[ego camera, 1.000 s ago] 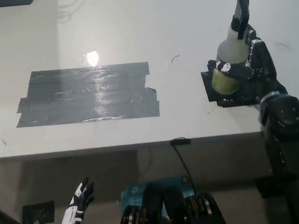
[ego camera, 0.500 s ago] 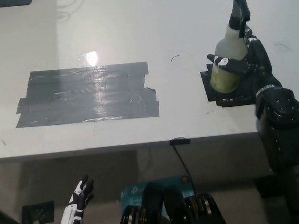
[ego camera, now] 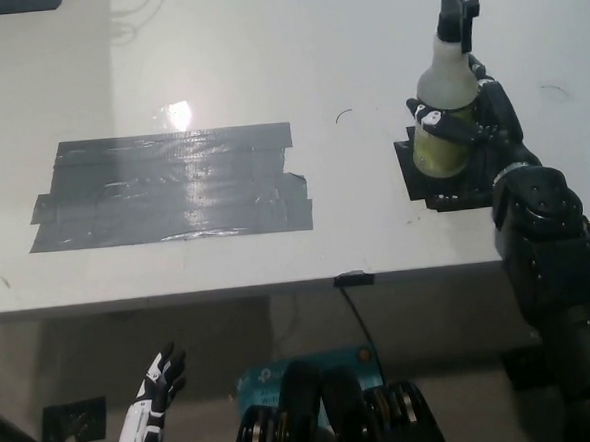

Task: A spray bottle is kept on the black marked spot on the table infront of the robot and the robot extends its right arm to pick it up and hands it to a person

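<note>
You're looking down on a pale table (ego camera: 264,43) whose near edge runs across the middle of the view, with dim floor below it. A wide patch of dark tape (ego camera: 173,185) lies on the tabletop well to the left of your right hand (ego camera: 480,130), and a small black marked spot (ego camera: 438,184) shows just under and beside that hand. A dark cable (ego camera: 359,312) hangs from the table edge below it.

The spray bottle (ego camera: 445,92) stands nearly upright, its long axis tilted only slightly, black nozzle at the top and yellowish liquid in the lower body.

Your right hand is wrapped around the bottle's lower body, fingers (ego camera: 439,122) curled across its front. Whether the base touches the spot you cannot tell.

Your left hand (ego camera: 162,377) rests low, below the table edge, fingers spread and empty.
</note>
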Motion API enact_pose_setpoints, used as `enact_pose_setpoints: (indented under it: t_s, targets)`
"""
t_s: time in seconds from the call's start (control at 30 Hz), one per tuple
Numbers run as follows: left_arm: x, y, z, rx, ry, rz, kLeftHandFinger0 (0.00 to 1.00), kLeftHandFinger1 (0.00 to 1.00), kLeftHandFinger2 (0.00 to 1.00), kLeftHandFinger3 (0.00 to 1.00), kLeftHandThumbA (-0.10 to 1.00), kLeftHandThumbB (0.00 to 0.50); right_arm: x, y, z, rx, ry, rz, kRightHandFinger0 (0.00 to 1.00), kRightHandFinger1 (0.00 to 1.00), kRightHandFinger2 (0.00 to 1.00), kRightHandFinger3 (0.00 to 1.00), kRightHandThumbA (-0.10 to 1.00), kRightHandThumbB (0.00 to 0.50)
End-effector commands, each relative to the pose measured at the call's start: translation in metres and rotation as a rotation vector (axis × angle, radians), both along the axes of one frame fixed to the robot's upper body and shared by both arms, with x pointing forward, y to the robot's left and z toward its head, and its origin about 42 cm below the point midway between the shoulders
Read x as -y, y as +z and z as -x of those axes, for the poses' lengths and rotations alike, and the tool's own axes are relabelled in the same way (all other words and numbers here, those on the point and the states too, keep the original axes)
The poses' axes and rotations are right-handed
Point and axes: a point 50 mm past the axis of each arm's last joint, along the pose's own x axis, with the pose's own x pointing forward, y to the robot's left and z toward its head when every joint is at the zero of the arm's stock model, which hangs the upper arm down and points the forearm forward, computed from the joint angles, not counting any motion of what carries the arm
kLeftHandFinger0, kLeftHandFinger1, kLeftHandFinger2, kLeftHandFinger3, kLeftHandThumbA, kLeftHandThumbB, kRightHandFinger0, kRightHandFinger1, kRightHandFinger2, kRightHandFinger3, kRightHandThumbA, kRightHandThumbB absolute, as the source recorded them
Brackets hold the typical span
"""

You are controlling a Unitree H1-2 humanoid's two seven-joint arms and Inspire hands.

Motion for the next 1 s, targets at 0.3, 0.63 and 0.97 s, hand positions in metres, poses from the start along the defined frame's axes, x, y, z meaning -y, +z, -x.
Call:
enact_pose_setpoints:
  t_s: [0.3,0.63,0.97]
  targets:
    - [-0.001,0.013,-0.002,0.059,-0.026,-0.004,1.0,1.0,1.0,1.0,1.0,0.358,-0.013,0.034,-0.007,0.112,-0.11,0.189,0.04,0.37,0.7,0.58,-0.1,0.206]
    - [0.001,0.012,-0.004,0.055,-0.042,-0.028,1.0,1.0,1.0,1.0,1.0,0.357,-0.026,0.07,0.004,0.22,-0.079,0.198,0.13,0.58,0.91,0.94,-0.1,0.13]
    - [0.001,0.012,-0.002,0.051,-0.045,-0.025,1.0,1.0,1.0,1.0,1.0,0.351,-0.078,0.114,0.023,0.181,0.135,-0.121,0.14,0.64,0.98,0.96,-0.1,0.132]
